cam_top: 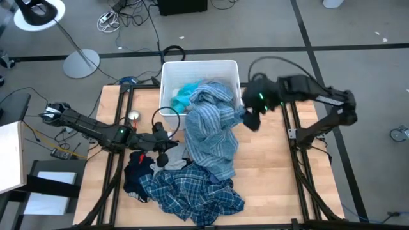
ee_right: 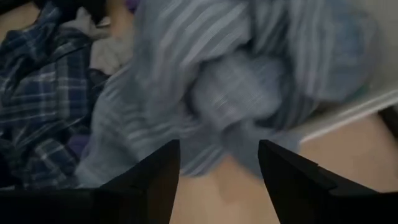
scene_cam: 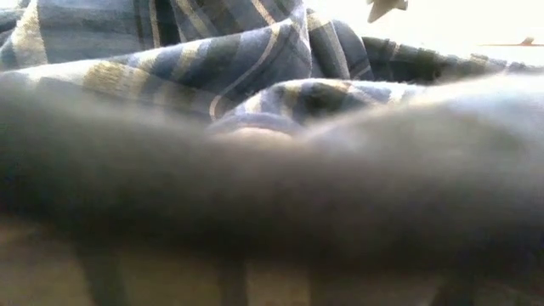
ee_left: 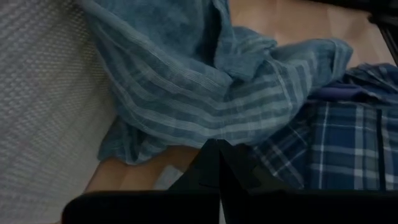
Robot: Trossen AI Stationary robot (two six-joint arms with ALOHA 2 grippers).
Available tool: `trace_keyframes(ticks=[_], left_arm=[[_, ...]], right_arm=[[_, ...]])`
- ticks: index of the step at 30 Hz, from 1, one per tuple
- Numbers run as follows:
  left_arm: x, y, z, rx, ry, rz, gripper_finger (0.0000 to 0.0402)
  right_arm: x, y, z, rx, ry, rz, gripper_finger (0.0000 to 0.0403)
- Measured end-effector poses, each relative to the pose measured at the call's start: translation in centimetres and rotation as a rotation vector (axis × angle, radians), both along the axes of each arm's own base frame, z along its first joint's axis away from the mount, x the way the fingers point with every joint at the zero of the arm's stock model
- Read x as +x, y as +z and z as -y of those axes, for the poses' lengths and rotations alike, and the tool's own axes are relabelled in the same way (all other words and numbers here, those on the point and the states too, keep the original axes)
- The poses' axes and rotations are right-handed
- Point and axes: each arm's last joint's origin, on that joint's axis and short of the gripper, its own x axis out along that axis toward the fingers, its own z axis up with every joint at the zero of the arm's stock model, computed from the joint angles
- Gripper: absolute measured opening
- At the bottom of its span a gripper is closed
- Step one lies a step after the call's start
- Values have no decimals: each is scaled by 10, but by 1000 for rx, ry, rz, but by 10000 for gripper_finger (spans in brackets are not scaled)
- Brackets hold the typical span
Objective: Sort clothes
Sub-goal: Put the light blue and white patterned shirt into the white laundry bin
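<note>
A blue-grey striped shirt (cam_top: 211, 128) hangs over the near rim of the white bin (cam_top: 167, 70) and spreads onto the table. A turquoise garment (cam_top: 186, 97) lies in the bin. A blue-and-white plaid shirt (cam_top: 192, 191) lies near the table's front edge. A dark navy garment (cam_top: 134, 174) and a pale grey one (cam_top: 171, 161) lie to its left. My left gripper (cam_top: 167, 144) is shut, well above the table at the striped shirt's left edge (ee_left: 143, 146). My right gripper (cam_top: 249, 120) is open and empty just right of the striped shirt (ee_right: 236, 93). My left gripper's shut fingertips (ee_left: 214, 155) stand at the striped shirt's lower edge (ee_left: 186, 140), slanting down from the table's left. I cannot tell whether they touch it.
The bin's wall (ee_left: 43, 93) stands close beside my left gripper. The plaid shirt (scene_cam: 212, 59) fills the low view close up, behind a dark blur. Bare wood (cam_top: 281, 179) shows at the table's right, near side. Cables and a lamp base lie on the floor beyond the table.
</note>
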Motion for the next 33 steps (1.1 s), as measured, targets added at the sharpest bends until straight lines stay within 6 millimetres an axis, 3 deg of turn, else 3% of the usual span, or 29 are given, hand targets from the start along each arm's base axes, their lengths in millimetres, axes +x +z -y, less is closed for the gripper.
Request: trace_keyframes(ticks=[3, 6, 14, 23, 33], left_arm=[[0, 0, 0, 12, -14, -3, 0], [0, 0, 0, 12, -14, -5, 0], [2, -7, 2, -51, 23, -39, 0], [11, -23, 11, -157, 21, -113, 0], [8, -25, 40, -152, -9, -61, 0]], right_arm=[[-11, -7, -31, -24, -44, 4, 215], [-18, -28, -58, -63, -87, -23, 215], [-18, -123, -100, -127, -145, -41, 215], [13, -212, -119, -69, -7, 279, 214], [64, -293, -131, -180, 117, 398, 220]])
